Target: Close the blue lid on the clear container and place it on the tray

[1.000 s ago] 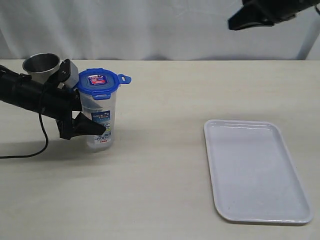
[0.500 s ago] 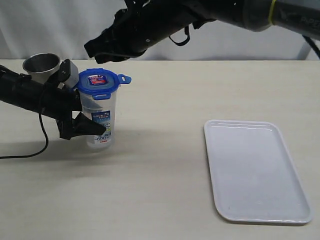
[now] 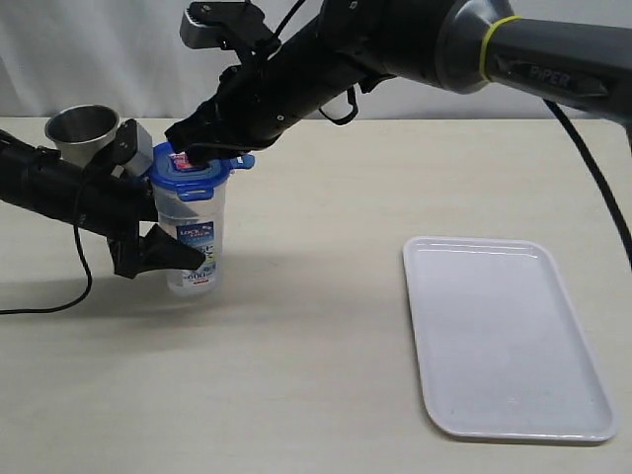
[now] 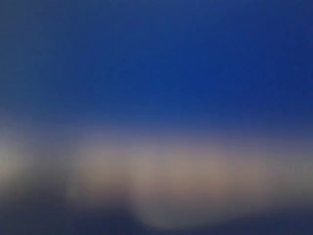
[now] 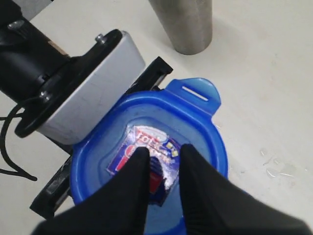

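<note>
The clear container (image 3: 196,212) stands at the table's left with the blue lid (image 3: 202,170) on top of it. My left gripper (image 3: 180,247) is shut on the container low on its side, near the printed label. My right gripper (image 3: 190,155) has reached across from the right, and its fingertips rest on the lid. In the right wrist view the right gripper (image 5: 161,152) has its fingers nearly together on the sticker in the centre of the lid (image 5: 198,125), with nothing between them. One tab (image 5: 194,92) sticks outward. The left wrist view is a blue and beige blur.
The white tray (image 3: 506,341) lies flat at the right front of the table. A grey steel cup (image 3: 81,126) stands just behind the left arm and shows again as the cup (image 5: 183,24) beside the lid. A black cable (image 3: 84,276) trails from the left arm.
My right arm has swung in from the upper right and come down onto the lid. The container has shifted slightly to the left. The left arm still holds it.
</note>
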Robot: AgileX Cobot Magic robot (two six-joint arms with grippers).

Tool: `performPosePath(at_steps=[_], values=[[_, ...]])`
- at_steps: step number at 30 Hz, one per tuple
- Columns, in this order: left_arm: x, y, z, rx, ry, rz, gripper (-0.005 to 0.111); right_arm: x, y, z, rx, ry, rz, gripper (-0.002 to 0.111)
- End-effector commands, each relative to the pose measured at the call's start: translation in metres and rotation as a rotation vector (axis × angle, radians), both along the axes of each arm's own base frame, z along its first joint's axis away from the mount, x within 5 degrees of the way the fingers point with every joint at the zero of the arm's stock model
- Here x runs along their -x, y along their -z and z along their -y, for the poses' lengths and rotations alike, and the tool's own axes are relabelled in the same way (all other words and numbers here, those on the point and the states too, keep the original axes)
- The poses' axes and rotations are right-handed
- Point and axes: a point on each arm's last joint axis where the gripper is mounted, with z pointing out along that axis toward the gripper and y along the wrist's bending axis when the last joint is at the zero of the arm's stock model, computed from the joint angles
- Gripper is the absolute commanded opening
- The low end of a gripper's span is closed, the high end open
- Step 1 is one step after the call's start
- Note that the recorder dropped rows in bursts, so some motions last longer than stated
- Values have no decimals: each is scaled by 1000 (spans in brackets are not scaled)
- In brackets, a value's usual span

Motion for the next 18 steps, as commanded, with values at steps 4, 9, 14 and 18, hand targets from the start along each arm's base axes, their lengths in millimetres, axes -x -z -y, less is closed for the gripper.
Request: performPosePath(at_steps=[4, 9, 14, 18], values=[[-2, -7, 5, 33, 14, 29, 0, 4, -10, 13, 96, 6, 3, 40], [-2, -7, 5, 33, 14, 29, 0, 6, -73, 33, 70, 20, 74, 56], [-2, -7, 5, 33, 14, 29, 0, -2, -50, 41, 186, 79, -16, 45], [-2, -7, 5, 35, 16, 28, 0, -19, -20, 39, 98, 92, -123, 46]])
